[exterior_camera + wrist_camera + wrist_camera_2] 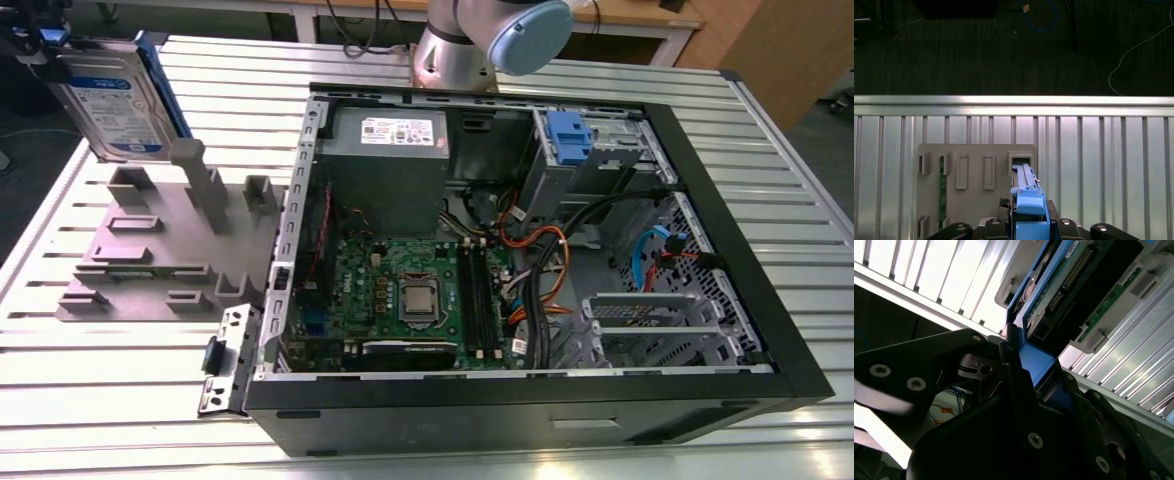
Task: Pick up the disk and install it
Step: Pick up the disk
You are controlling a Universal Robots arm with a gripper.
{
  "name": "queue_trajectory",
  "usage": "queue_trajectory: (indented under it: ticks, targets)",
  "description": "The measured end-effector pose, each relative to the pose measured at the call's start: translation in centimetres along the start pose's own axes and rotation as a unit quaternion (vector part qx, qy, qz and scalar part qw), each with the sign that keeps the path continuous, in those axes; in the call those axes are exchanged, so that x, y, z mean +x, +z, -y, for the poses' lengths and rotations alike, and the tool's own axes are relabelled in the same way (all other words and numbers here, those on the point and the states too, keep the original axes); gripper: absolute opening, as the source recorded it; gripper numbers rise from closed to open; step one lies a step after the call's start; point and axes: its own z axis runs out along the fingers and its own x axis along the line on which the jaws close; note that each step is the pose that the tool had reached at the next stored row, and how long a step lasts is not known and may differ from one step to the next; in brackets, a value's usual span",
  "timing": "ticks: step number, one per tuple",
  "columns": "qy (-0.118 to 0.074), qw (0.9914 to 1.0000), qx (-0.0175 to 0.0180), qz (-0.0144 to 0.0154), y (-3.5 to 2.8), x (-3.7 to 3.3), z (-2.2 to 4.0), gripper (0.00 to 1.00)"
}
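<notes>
The disk (118, 100) stands upright at the far corner of the table on the exterior view's left, a silver drive with a white-and-blue label and a blue frame. My gripper (38, 45) is shut on its upper end. In the second wrist view the disk's circuit-board side (1079, 285) runs away from my gripper (1029, 375), whose dark fingers (1014, 385) press on the blue frame. In the first wrist view the disk (1025, 187) reaches from the gripper (1029, 220) down to a slot of the grey holder (976, 155). I cannot tell whether it is clear of that slot.
The grey holder (147, 250) with upright posts lies beside the open computer case (694, 230). Inside the case are a motherboard (400, 290), a grey power supply (387, 140), loose cables and a drive bay with a blue latch (567, 135). A thin green board (942, 185) stands in the holder.
</notes>
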Motion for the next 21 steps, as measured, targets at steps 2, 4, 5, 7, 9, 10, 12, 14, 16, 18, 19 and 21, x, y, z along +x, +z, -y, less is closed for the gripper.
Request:
queue_trajectory:
  ticks: [2, 4, 5, 7, 9, 10, 12, 14, 16, 18, 19, 21]
  targets:
    - [0.000, 1.00000, 0.0000, 0.0000, -0.14, 0.00, 0.00, 0.36]
    - [0.000, 1.00000, -0.0001, 0.0000, -0.30, -0.01, -0.01, 0.36]
    - [0.000, 1.00000, 0.0000, 0.0000, -0.38, -0.01, -0.01, 0.36]
    - [0.000, 1.00000, 0.0000, 0.0000, -0.55, -0.01, -0.01, 0.36]
    - [0.000, 1.00000, 0.0000, 0.0001, -0.72, -0.01, -0.02, 0.36]
    - [0.000, 1.00000, 0.0000, 0.0000, -0.81, -0.01, -0.02, 0.36]
    - [0.000, 1.00000, 0.0000, 0.0000, -0.97, -0.01, -0.03, 0.36]
    - [0.000, 1.00000, 0.0000, 0.0000, -1.11, -0.02, -0.03, 0.36]
    - [0.000, 1.00000, 0.0001, 0.0001, -1.15, -0.02, -0.03, 0.36]
    - [0.000, 1.00000, 0.0000, 0.0000, -1.19, -0.02, -0.03, 0.36]
    - [0.000, 1.00000, 0.0000, 0.0000, -1.23, -0.02, -0.03, 0.36]
    - [0.000, 1.00000, 0.0000, 0.0000, -1.24, -0.02, -0.03, 0.36]
